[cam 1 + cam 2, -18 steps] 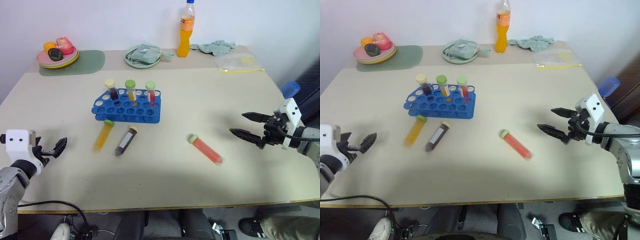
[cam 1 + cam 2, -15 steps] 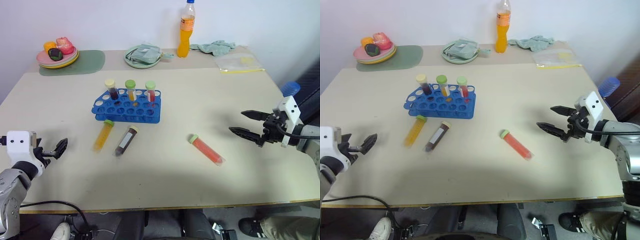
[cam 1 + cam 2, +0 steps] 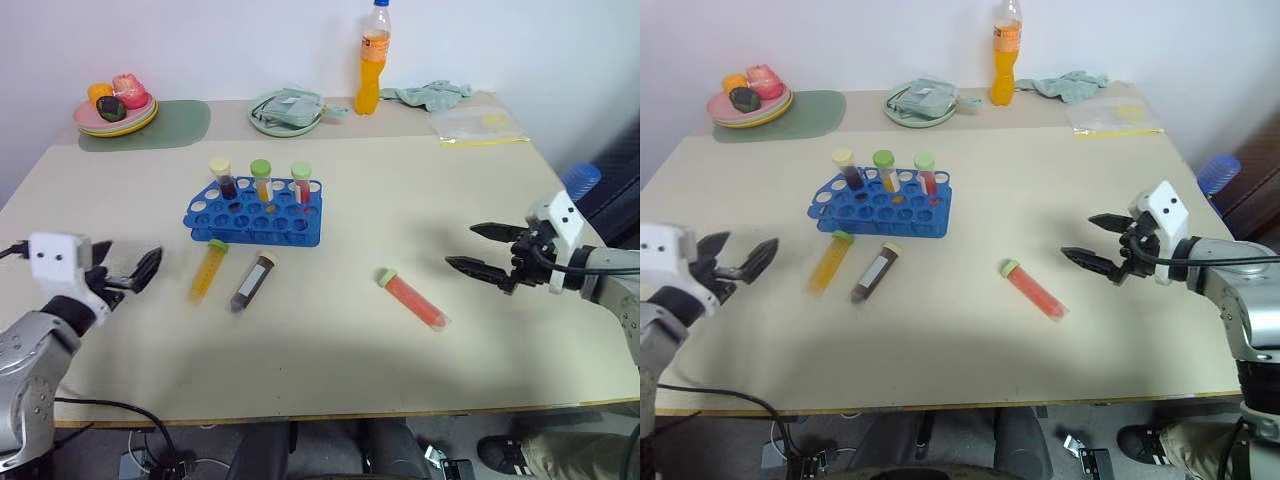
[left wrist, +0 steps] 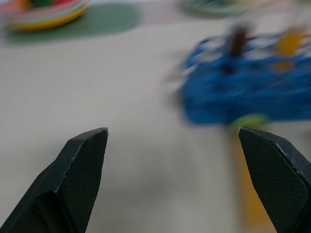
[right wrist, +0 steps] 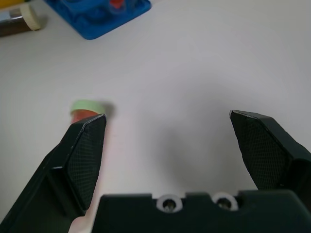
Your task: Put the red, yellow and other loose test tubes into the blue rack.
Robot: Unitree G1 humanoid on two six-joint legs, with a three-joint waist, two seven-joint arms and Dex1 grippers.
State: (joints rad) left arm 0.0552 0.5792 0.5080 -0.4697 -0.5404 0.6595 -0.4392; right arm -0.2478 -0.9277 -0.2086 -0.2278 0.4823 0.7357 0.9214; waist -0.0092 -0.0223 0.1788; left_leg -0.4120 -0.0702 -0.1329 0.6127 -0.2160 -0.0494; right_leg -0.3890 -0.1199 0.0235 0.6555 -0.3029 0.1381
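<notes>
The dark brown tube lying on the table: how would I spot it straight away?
Find the blue rack near the middle of the table. Two tubes lie just in front of it, side by side. The dark brown tube has a cream cap, while the yellow tube beside it has a green cap.

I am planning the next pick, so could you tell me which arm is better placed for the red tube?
Probably the right. The right gripper is open, beside the red tube, which lies apart from the rack. The left gripper is nearer the yellow tube.
</notes>
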